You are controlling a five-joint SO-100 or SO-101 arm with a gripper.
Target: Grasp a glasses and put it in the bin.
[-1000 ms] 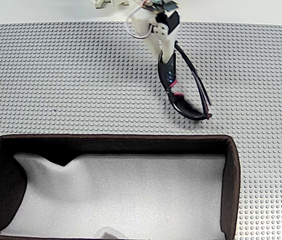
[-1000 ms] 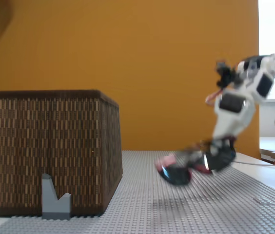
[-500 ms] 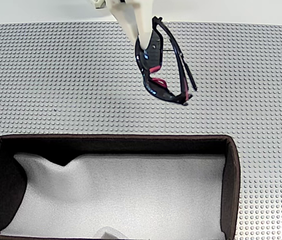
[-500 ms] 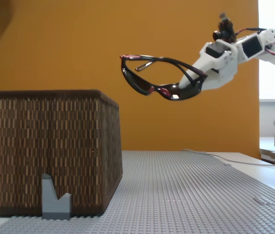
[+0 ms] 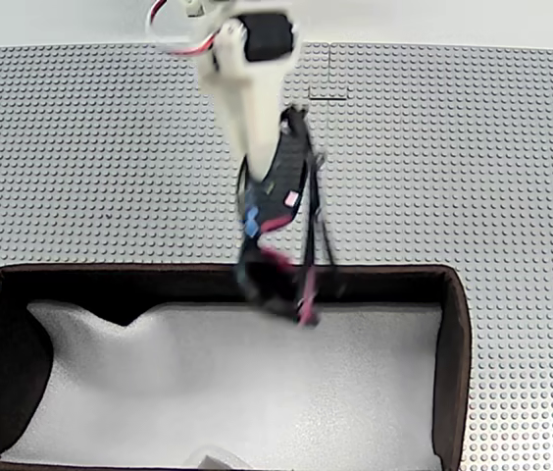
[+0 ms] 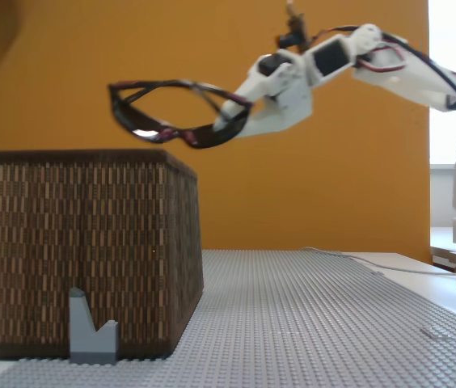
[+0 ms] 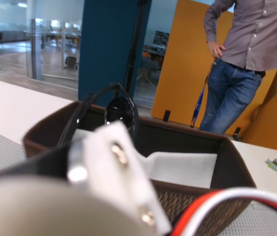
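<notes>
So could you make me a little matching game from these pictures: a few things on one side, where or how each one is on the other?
Things:
1. glasses
2. bin
3. end effector
4. person

States:
A. stands on the studded grey mat
B. standing in the background, hand on hip
C. held in the air above the bin's edge
D. shut on the glasses

Pairs: 1-C, 2-A, 3-D, 4-B

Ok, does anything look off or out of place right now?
Mostly no. The glasses hang tilted from the gripper, pinched at one end above the bin near its wall. The bin's white lining is rumpled, humped at the left in the top-down fixed view.
</notes>
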